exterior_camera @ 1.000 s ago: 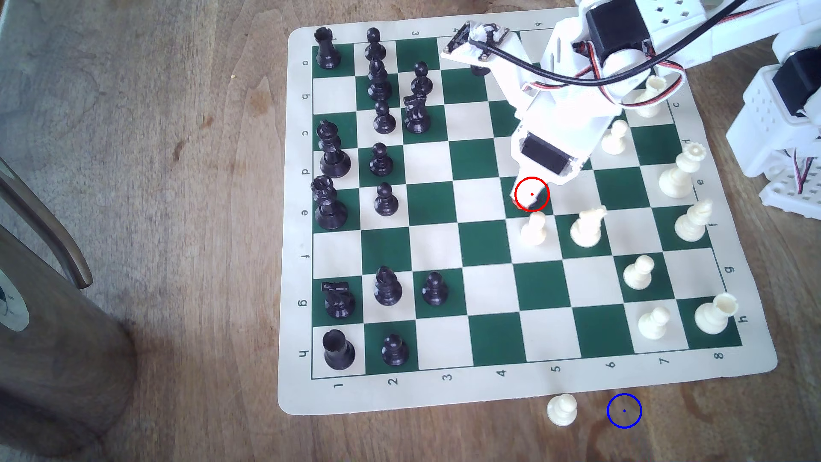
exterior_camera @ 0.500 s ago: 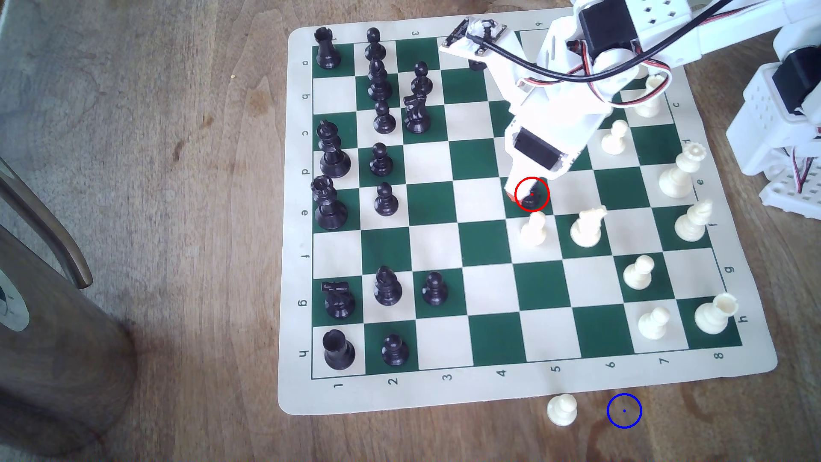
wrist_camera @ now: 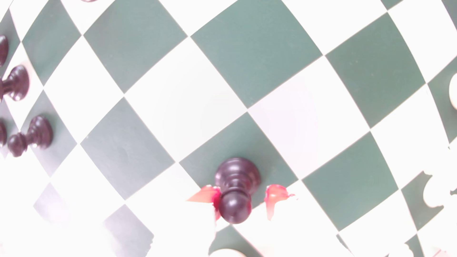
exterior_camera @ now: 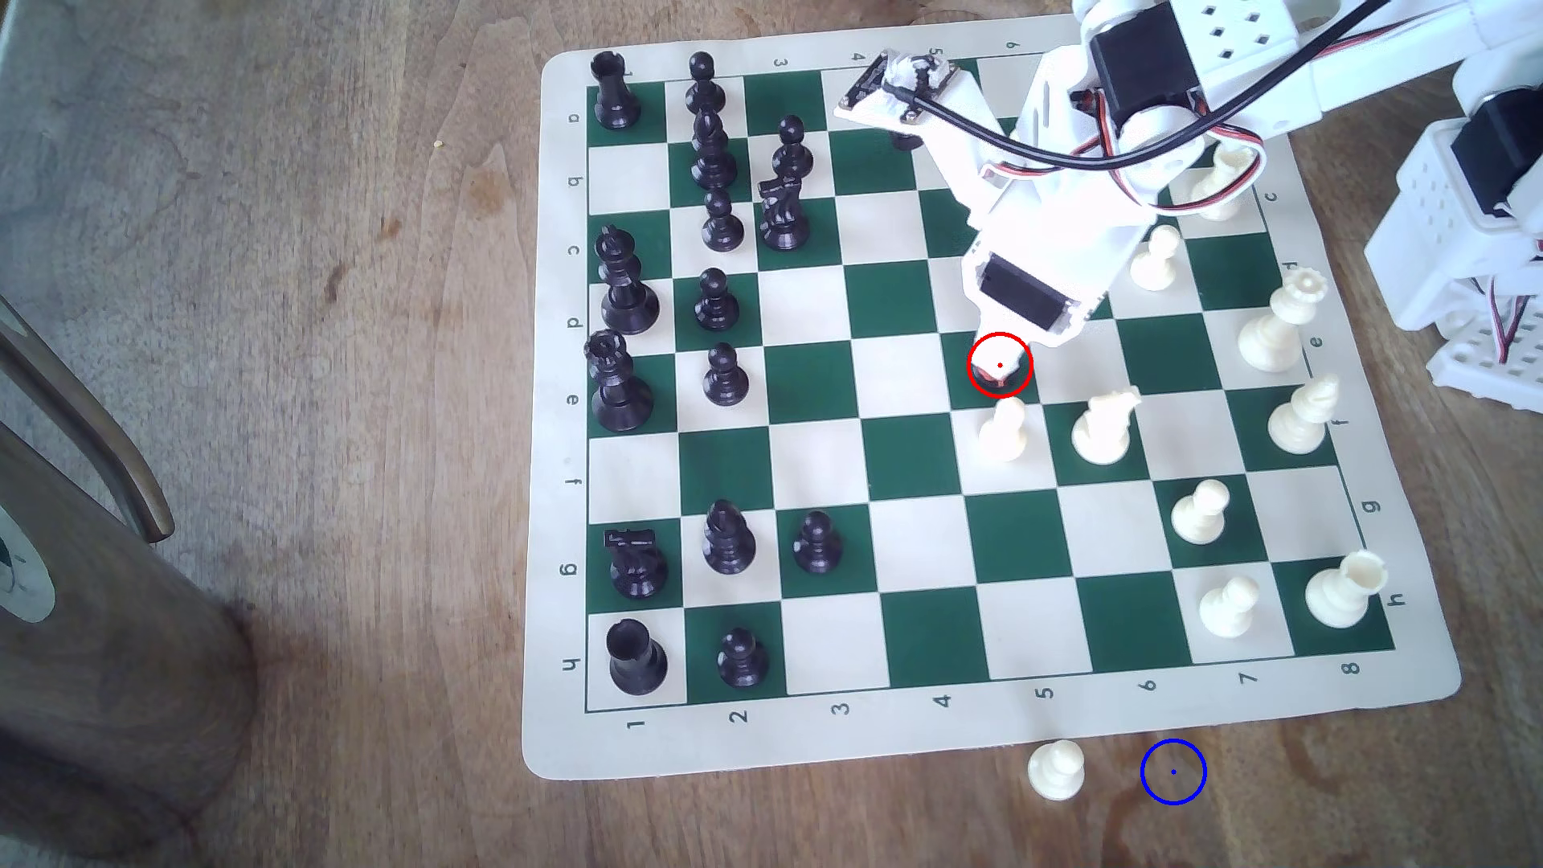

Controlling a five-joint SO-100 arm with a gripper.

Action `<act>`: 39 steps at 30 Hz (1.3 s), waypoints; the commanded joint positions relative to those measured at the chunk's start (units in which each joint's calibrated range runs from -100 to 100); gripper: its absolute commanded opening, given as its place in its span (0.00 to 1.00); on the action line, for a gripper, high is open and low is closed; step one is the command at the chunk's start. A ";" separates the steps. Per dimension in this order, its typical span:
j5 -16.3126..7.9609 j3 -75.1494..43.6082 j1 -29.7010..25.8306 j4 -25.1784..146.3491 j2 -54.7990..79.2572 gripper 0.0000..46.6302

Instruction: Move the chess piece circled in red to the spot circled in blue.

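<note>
Gripper shifted back over the black pawn since half a second ago, partly hiding it from the exterior view.
Pawn: on its green square, between spread red-tipped fingers, one touching the head, not pinched. Unlifted; blue ring lies well away, off the board.

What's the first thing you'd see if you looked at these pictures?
The white robot arm reaching over the green-and-cream chessboard, with its gripper around a black pawn on a green square. One red pad stands apart from the pawn's head. Below the board in the exterior view, a blue ring is drawn on the wooden table, beside a lone white pawn.
</note>
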 commanded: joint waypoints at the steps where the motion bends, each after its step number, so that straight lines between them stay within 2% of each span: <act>1: -0.34 -1.93 -0.35 -0.06 -2.15 0.19; 7: -0.44 -3.29 -0.59 0.43 -2.06 0.15; 8: -0.44 -3.56 -0.59 0.59 -2.06 0.12; 9: -0.44 -4.74 -0.59 1.17 -1.98 0.00; 16: -0.15 -8.10 -0.59 3.95 -3.33 0.00; 21: 0.59 -17.44 0.59 11.98 -7.07 0.00; 24: 0.73 -20.34 -1.06 15.99 -11.57 0.00; 26: 0.39 -19.79 -3.64 17.22 -14.45 0.00; 30: -0.24 -18.43 -14.59 20.08 -20.31 0.00; 31: -0.10 -18.89 -20.06 21.80 -19.80 0.00; 35: 1.17 -20.25 -31.01 20.90 -14.54 0.00; 39: 1.56 -26.23 -34.85 19.84 -7.41 0.00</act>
